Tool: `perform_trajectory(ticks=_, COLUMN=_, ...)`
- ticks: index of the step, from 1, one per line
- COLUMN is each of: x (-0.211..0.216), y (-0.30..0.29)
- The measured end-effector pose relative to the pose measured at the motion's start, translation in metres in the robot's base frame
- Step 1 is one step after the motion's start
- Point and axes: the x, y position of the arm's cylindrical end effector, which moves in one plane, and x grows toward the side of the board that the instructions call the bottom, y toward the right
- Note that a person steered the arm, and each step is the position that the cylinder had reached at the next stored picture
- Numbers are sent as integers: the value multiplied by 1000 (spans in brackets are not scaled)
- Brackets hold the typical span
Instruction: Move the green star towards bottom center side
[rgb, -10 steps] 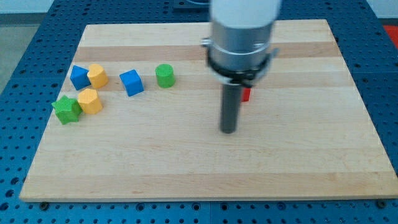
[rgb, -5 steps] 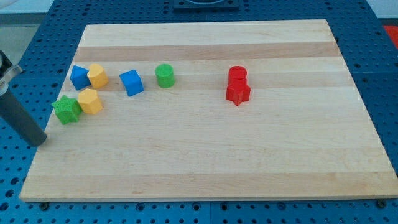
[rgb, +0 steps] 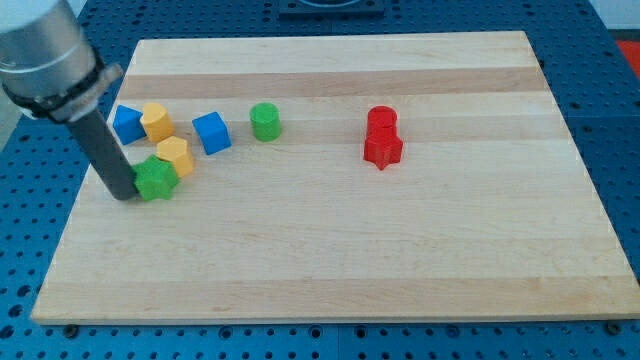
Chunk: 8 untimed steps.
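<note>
The green star lies on the wooden board at the view's left. My tip rests on the board, touching the star's left side. A yellow block sits against the star's upper right.
A blue block and a second yellow block sit together above the star. A blue cube and a green cylinder lie further right. A red cylinder and a red block sit right of centre.
My tip swung from the centre to off the board's left edge, then came in against the green star. The star and the adjoining yellow block have slid right.
</note>
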Motion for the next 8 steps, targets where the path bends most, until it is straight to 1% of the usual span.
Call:
perform_trajectory(ticks=1, x=-1, y=-3)
perform_trajectory(ticks=2, x=-12, y=-48)
perform_trajectory(ticks=3, x=-27, y=-75)
perform_trajectory(ticks=4, x=-40, y=-52)
perform_trajectory(ticks=5, x=-40, y=-5)
perform_trajectory(ticks=7, x=2, y=105)
perform_trajectory(ticks=8, x=11, y=130)
